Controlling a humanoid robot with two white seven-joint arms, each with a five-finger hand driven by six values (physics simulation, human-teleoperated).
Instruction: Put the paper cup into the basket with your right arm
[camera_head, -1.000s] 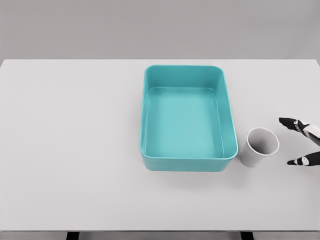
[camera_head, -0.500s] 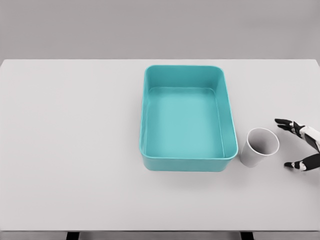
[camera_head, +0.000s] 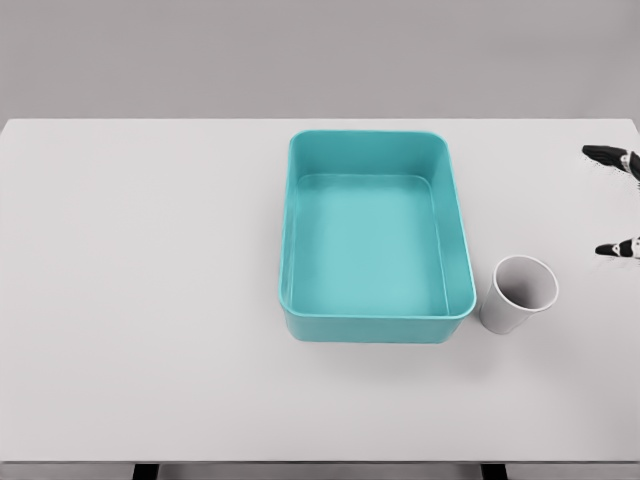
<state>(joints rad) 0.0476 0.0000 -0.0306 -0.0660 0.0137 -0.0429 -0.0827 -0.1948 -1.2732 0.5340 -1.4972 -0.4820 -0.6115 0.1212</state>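
A white paper cup (camera_head: 518, 293) stands upright on the table, just right of the teal basket (camera_head: 462, 240). The basket is a rectangular tub with nothing inside. My right hand (camera_head: 612, 202) shows only as black fingertips (camera_head: 600, 153) at the right edge, spread apart and holding nothing. It is well up and to the right of the cup, not touching it. The left arm is out of view.
The white table (camera_head: 150, 280) stretches wide to the left of the basket. Its front edge runs along the bottom of the picture and its far edge meets a grey wall.
My right hand has pulled away from the cup, moving up and toward the right edge. The cup and basket have stayed put.
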